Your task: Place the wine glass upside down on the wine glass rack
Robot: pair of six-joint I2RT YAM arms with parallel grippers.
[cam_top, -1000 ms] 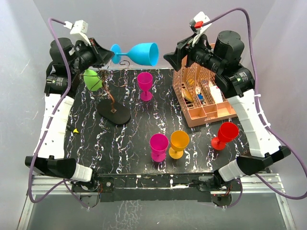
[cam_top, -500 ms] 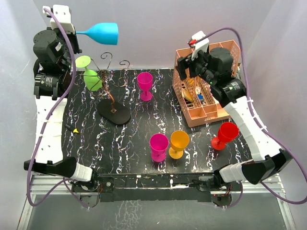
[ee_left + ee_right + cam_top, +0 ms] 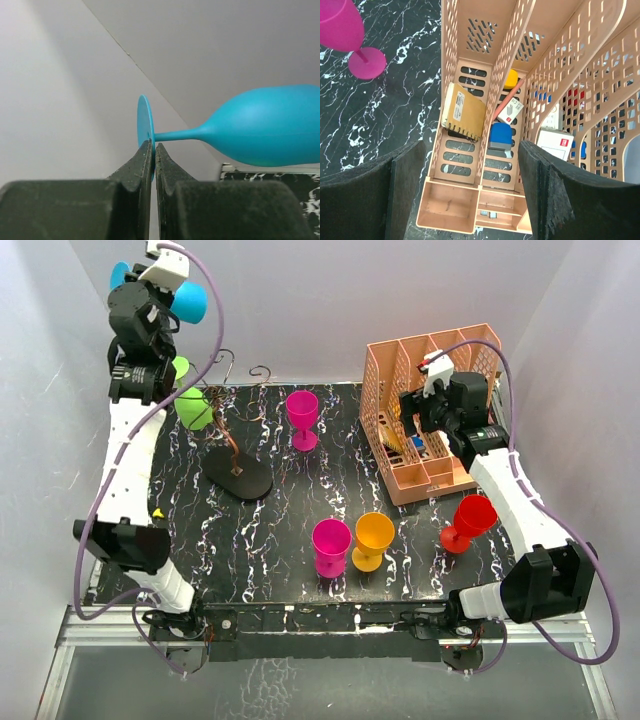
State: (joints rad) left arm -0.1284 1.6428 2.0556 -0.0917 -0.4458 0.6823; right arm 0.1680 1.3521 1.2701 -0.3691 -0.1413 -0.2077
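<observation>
Blue plastic, by the look of it: the wine glass (image 3: 270,130) seems light, stiff and smooth, not likely to break but liable to slip. The left hand (image 3: 152,150) is closed tight on the thin rim of the foot (image 3: 144,120), which stands edge-on between the two fingertips. The stem runs off sideways and the bowl (image 3: 190,302) hangs out beyond the fingers, so the glass lies level rather than upright. That is a small pinch with most of the weight carried away from it, and I judge the glass could swivel in the grip if swung fast. A hold on the foot does leave the stem free to slide into a wire arm.

From above, the glass is up in the air over the far left corner, partly hidden by the wrist camera. It is higher than the rack (image 3: 240,478) and to the far left of it, well apart from the curled wire arms. The rack stands on the far left of the black marbled worktop (image 3: 290,520). A green glass (image 3: 194,408) hangs at its left side, while the arms on its right look free.

The right hand (image 3: 472,175) is spread wide and holds nothing. It hovers over the peach desk organizer (image 3: 440,475) on the far right, away from the glass and the rack.
</observation>
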